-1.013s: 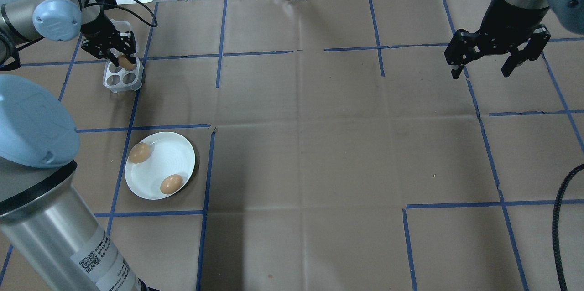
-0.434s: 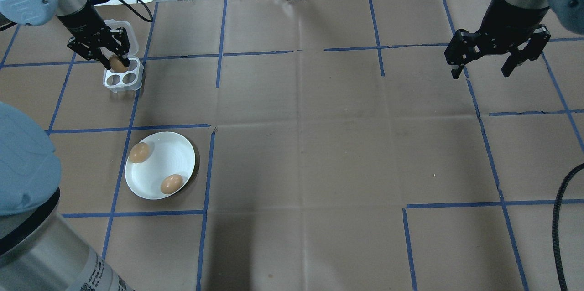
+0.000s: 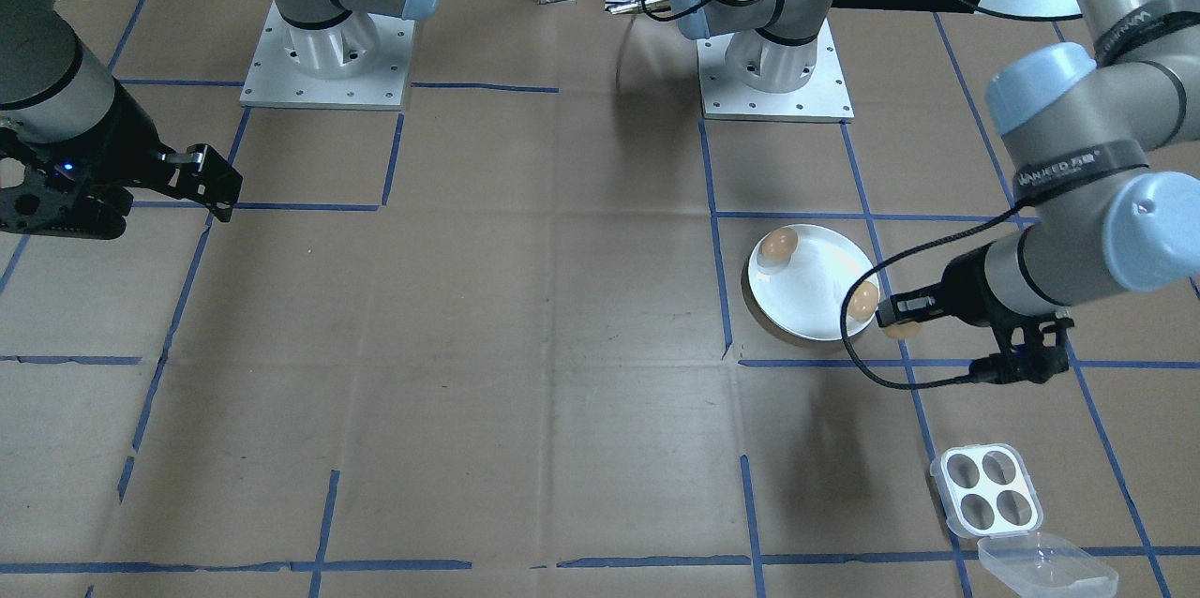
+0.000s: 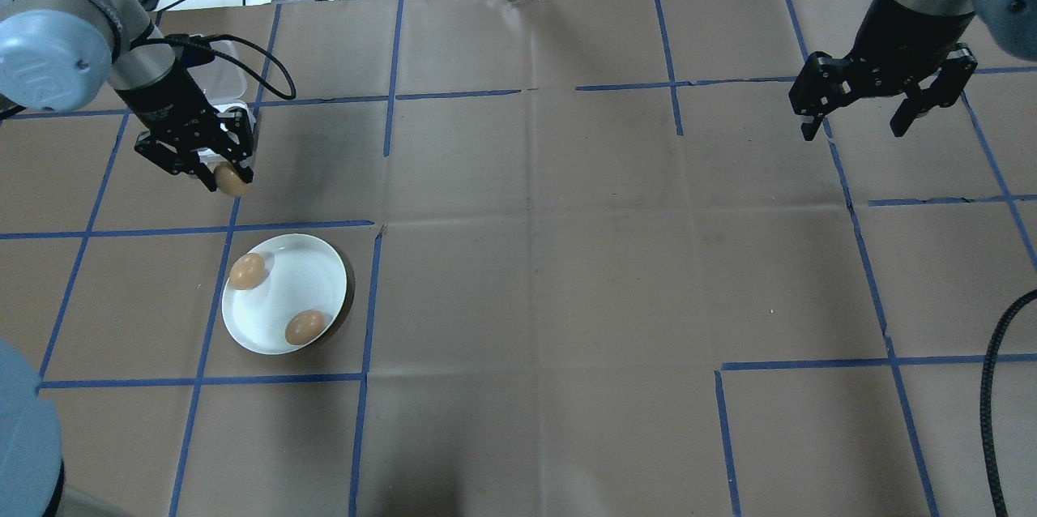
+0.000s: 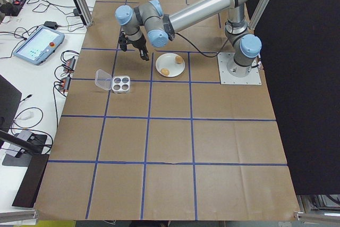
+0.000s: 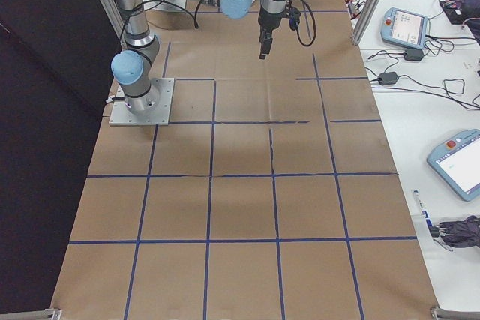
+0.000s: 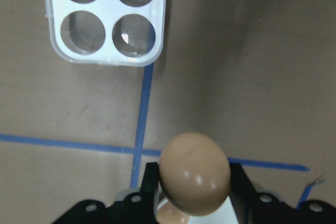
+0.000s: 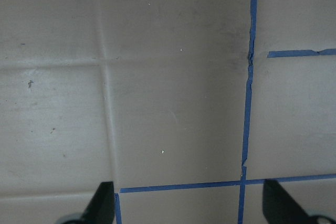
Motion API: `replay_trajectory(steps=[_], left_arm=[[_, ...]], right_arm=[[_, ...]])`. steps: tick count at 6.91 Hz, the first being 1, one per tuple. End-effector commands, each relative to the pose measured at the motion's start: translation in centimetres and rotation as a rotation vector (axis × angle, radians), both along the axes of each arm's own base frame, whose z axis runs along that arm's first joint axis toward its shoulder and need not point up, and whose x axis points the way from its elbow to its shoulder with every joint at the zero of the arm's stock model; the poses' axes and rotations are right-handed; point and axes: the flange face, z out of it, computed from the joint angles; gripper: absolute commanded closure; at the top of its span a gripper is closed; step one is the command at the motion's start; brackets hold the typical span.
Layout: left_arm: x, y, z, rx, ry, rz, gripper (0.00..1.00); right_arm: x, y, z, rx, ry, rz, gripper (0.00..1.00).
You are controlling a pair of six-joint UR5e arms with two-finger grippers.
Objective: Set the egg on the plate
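My left gripper (image 4: 224,173) is shut on a brown egg (image 4: 232,182) and holds it above the table, between the egg tray and the plate. The left wrist view shows this egg (image 7: 194,174) large between the fingers. Nearer the robot lies the round white plate (image 4: 293,284), apart from the gripper. Two brown eggs rest on it, one (image 4: 246,271) at its left rim and one (image 4: 304,327) at its near rim. Far right, my right gripper (image 4: 853,130) hangs open over bare table, with nothing between its fingers.
The small white four-hole egg tray (image 3: 986,488) stands with all holes empty and its clear lid (image 3: 1041,565) folded open beside it. Blue tape lines cross the brown paper. Cables and boxes lie beyond the table's far edge.
My left gripper has lifted the egg out of the tray and carried it toward the plate. The right arm has not moved.
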Motion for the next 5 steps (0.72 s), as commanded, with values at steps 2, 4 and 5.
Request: replay_trajectory(steps=[2,4,5], left_arm=[[-2.8,6.1,-5.6,0.026,-0.007,0.042,0.90],[-4.3,6.7,-7.3,0.026,0.007,0.060,0.85],[-4.3,6.7,-7.7,0.024,0.008,0.056,0.64]], right_arm=[[0.0,0.0,0.0,0.000,0.000,0.000,0.00],[0.0,0.0,0.0,0.000,0.000,0.000,0.00],[0.0,0.0,0.0,0.000,0.000,0.000,0.00]])
